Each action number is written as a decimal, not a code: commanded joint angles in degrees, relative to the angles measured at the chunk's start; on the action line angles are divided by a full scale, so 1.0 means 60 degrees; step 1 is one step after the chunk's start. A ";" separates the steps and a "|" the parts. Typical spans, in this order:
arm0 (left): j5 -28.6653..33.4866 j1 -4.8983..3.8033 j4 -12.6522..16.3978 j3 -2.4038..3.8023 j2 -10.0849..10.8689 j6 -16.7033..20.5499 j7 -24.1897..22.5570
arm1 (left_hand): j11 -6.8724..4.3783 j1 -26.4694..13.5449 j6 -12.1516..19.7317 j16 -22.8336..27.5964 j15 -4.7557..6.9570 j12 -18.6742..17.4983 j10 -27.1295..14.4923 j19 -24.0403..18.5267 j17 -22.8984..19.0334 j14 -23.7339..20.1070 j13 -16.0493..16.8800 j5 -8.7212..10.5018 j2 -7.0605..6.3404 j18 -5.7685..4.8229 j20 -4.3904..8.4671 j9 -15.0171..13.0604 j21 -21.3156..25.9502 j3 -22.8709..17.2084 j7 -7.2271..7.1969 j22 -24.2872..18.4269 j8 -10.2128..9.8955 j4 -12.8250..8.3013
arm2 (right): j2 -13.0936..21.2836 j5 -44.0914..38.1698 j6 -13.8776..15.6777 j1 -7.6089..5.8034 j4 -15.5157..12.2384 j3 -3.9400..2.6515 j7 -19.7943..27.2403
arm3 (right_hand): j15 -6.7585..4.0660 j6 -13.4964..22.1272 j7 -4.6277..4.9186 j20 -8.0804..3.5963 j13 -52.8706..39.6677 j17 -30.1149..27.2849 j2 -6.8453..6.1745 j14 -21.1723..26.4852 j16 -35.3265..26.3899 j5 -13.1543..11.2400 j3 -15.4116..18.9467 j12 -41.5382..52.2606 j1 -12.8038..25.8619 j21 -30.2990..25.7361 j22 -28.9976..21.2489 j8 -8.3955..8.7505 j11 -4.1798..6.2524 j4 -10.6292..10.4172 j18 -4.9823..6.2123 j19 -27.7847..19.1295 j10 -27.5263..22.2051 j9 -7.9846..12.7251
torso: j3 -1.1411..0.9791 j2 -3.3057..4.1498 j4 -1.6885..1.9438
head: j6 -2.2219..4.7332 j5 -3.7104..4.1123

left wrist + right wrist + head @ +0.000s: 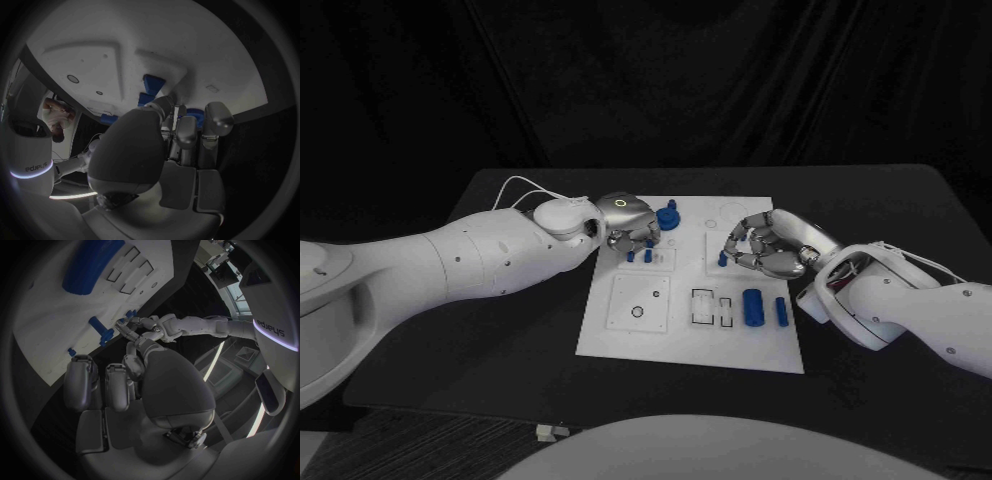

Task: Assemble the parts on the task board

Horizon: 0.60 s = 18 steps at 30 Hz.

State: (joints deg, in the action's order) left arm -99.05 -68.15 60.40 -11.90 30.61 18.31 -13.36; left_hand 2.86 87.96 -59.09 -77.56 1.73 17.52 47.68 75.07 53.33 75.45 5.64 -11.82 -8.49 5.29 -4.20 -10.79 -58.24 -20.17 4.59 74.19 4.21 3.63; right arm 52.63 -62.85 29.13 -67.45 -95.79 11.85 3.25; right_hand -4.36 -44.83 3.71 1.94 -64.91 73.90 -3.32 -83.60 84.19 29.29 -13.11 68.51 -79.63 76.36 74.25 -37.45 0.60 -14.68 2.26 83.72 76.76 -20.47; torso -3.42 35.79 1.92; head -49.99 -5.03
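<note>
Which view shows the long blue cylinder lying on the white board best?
The head view: the long blue cylinder lies whole and unblocked. The right wrist view shows it bent near the rim; the left wrist view doesn't clearly show it.

The left hand (165,150) is seen from behind, its fingers (215,120) stretched toward the white task board (112,45). Several blue parts (153,82) are seen standing on the board just beyond the fingertips. No part is seen to be held.
</note>
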 commanded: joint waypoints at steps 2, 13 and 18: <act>-0.0475 0.0078 -0.0025 -0.0037 -0.0015 -0.0089 0.0124 | -0.0035 -0.0056 -0.0367 0.0018 0.0015 0.0118 0.0096 0.0054 0.0025 0.0008 -0.0103 0.0101 0.0050 0.0107 -0.0027 -0.0022 -0.0115 -0.0163 0.0069 0.1330 0.0104 -0.0047 | 0.0009 -0.0001 -0.0055 0.0029 -0.0017 -0.0006 -0.0088 | 0.0001 -0.0002 0.0039 0.0006 0.0205 0.0584 0.0034 -0.0685 0.0003 0.0134 0.0056 -0.0095 -0.0254 0.0011 0.1930 0.0099 0.0011 0.0053 0.0152 0.0083 0.0036 0.0115 | -0.0001 0.0001 0.0009 | -0.0002 0.0012; -0.0524 0.0136 0.0076 -0.0036 0.0105 0.0602 -0.0077 | -0.0088 -0.0264 -0.0866 -0.0073 0.0047 0.0174 0.0539 0.0235 0.0233 0.0215 -0.0150 0.0138 0.0234 0.0065 -0.0018 -0.0192 -0.0408 -0.0253 0.0015 0.1391 0.0340 0.0076 | -0.0004 -0.0001 -0.0097 0.0030 0.0003 -0.0006 -0.0094 | 0.0002 -0.0024 0.0038 0.0008 0.0215 0.0583 0.0045 -0.0685 0.0003 0.0088 0.0068 -0.0101 -0.0228 0.0012 0.1930 0.0089 0.0009 0.0037 0.0152 0.0082 0.0032 0.0114 | 0.0000 0.0000 -0.0004 | -0.0002 -0.0033; -0.0527 0.0144 0.0139 -0.0036 0.0224 0.1136 -0.0181 | -0.0174 -0.0394 -0.1074 -0.0109 0.0109 0.0156 0.0720 0.0318 0.0343 0.0337 -0.0190 0.0137 0.0292 0.0052 0.0014 -0.0286 -0.0513 -0.0248 -0.0059 0.1411 0.0457 0.0151 | 0.0001 -0.0001 -0.0110 0.0030 0.0014 -0.0006 -0.0099 | 0.0002 -0.0024 0.0038 0.0008 0.0215 0.0583 0.0045 -0.0685 0.0003 0.0088 0.0068 -0.0101 -0.0228 0.0012 0.1930 0.0089 0.0009 0.0037 0.0152 0.0082 0.0032 0.0114 | 0.0002 0.0003 -0.0005 | -0.0002 -0.0048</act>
State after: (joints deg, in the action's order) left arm -101.29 -67.44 61.16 -12.06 31.78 22.28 -13.50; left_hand 1.81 86.38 -60.46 -77.61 2.25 17.52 51.94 75.82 54.29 75.99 5.14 -11.80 -6.96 5.29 -4.09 -10.75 -60.35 -20.97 3.88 74.19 4.21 4.42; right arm 52.61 -62.84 28.87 -67.43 -95.69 11.85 3.25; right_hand -4.36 -44.84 3.71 1.94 -64.90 73.90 -3.32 -83.60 84.19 29.28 -13.11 68.51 -79.63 76.36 74.25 -37.45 0.60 -14.68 2.26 83.72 76.76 -20.46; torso -3.41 35.80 1.91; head -49.99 -5.29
